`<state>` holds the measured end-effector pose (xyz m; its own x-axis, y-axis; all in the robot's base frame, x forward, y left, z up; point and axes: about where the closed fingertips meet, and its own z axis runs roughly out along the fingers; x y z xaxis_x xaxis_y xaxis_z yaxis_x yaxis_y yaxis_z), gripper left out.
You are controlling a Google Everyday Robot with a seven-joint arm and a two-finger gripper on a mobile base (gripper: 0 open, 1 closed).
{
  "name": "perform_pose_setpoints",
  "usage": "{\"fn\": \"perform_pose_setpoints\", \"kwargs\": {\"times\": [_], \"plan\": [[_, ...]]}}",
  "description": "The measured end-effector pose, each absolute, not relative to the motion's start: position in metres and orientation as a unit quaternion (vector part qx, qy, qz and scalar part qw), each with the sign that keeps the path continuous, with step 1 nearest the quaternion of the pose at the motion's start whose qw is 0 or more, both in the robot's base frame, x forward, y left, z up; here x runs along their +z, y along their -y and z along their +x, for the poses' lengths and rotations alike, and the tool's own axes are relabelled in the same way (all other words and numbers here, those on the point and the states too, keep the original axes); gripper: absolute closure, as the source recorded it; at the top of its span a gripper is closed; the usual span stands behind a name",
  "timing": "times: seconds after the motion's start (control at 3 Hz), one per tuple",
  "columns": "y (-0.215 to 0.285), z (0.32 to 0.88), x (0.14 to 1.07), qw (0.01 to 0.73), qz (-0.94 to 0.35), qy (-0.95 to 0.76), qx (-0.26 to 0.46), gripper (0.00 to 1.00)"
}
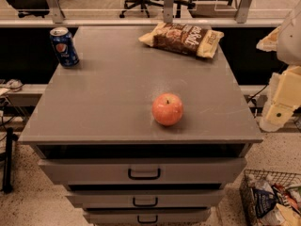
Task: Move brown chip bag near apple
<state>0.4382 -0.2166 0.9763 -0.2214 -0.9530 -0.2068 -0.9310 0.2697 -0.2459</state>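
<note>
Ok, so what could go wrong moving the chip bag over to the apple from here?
The chip bag lies at the back edge of the cabinet, so a clumsy grab could push it off. The apple is round and sits near the front edge; a bump might roll it off. The gripper hangs off the cabinet's right side, away from the bag.

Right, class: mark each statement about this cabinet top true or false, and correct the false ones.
1. The apple sits near the front edge of the cabinet top. True.
2. The brown chip bag touches the apple. False: it lies at the back right, well apart from the apple.
3. The soda can stands upright at the back left. True.
4. The gripper is over the brown chip bag. False: it is off the cabinet's right side, away from the bag.
</note>
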Motion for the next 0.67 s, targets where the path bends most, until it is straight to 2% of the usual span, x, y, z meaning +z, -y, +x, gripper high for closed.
{"fn": "perform_pose_setpoints", "kwargs": {"times": [0.67], "plan": [[0.211, 0.458, 0.976, 0.185, -0.600, -0.778, -0.031, 0.00]]}}
